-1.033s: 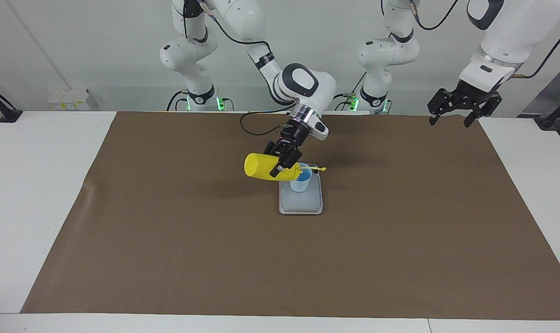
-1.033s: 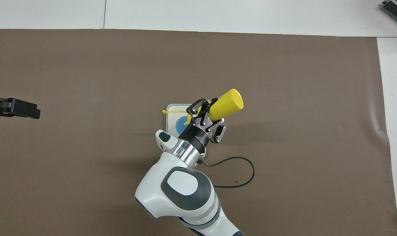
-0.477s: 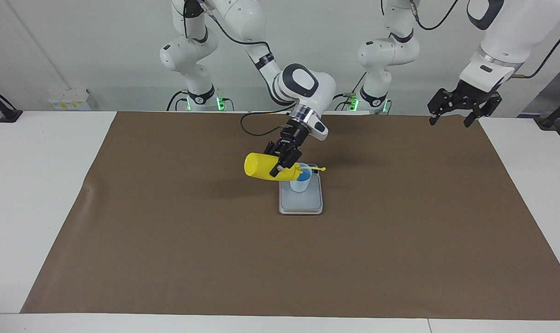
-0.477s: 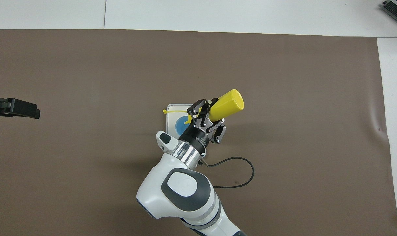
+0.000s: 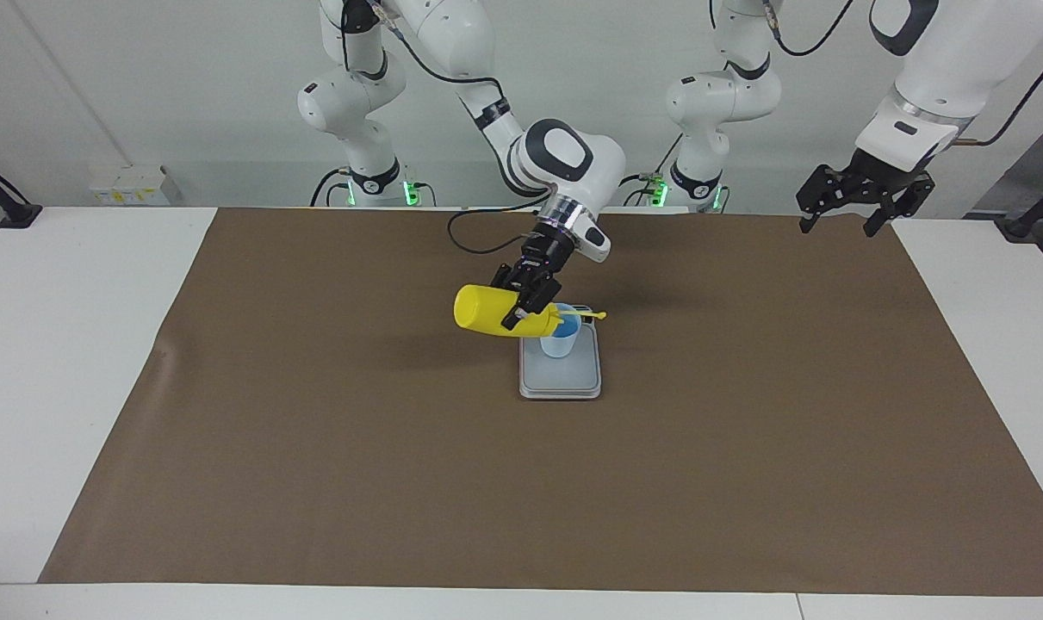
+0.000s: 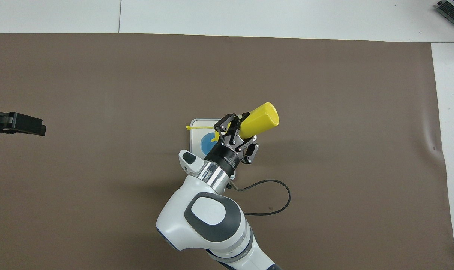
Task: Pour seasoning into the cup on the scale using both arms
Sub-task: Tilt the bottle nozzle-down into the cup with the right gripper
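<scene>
Seasoning lies tipped in the right tool, clamped tight, nozzle down over the cup. Cup stands on the scale, mid-tabletop, near the scale's middle. Left tool waits, fingers spread and empty, over the middle of the tabletop's left-arm side.

We see bright, even light from overhead. Soft, faint shadows lie on the brown mat beside the scale and under the raised yellow bottle. Both views stay sharp, without glare.
</scene>
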